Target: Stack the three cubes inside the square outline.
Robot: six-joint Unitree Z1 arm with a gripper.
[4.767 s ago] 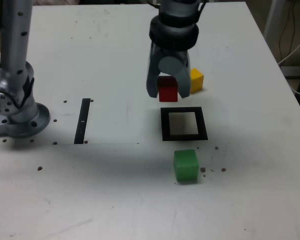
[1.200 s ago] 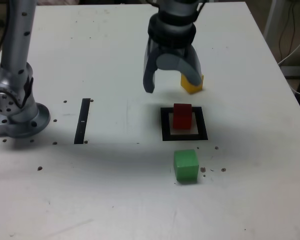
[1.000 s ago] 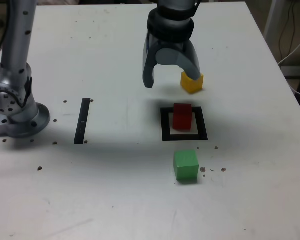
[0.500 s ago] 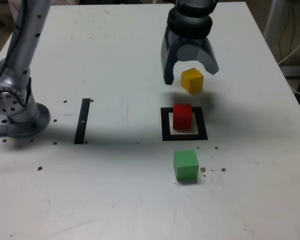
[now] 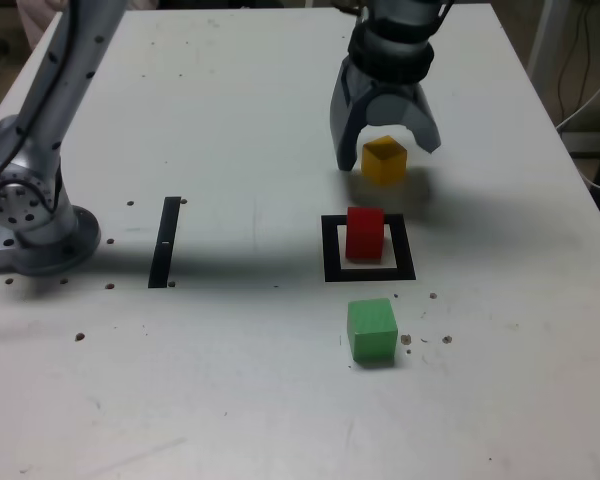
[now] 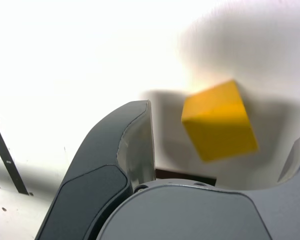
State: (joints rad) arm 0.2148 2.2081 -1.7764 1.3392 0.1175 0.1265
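Note:
The red cube [image 5: 365, 232] stands inside the black square outline [image 5: 369, 271]. Behind it on the white table lies the yellow cube [image 5: 384, 160] [image 6: 219, 121]. My gripper [image 5: 385, 150] [image 6: 220, 150] hangs open just over the yellow cube, one finger on each side of it, not touching. The green cube [image 5: 371, 330] sits in front of the outline, nearer the camera in the exterior view.
A thin black strip [image 5: 165, 241] [image 6: 7, 156] lies at the exterior view's left of the outline. The arm's grey base [image 5: 30, 225] stands at the far left. Small dark specks dot the table [image 5: 230, 380].
The gripper let go of the red cube in the outline, rose, and moved to the exterior view's right and back, coming down open around the yellow cube.

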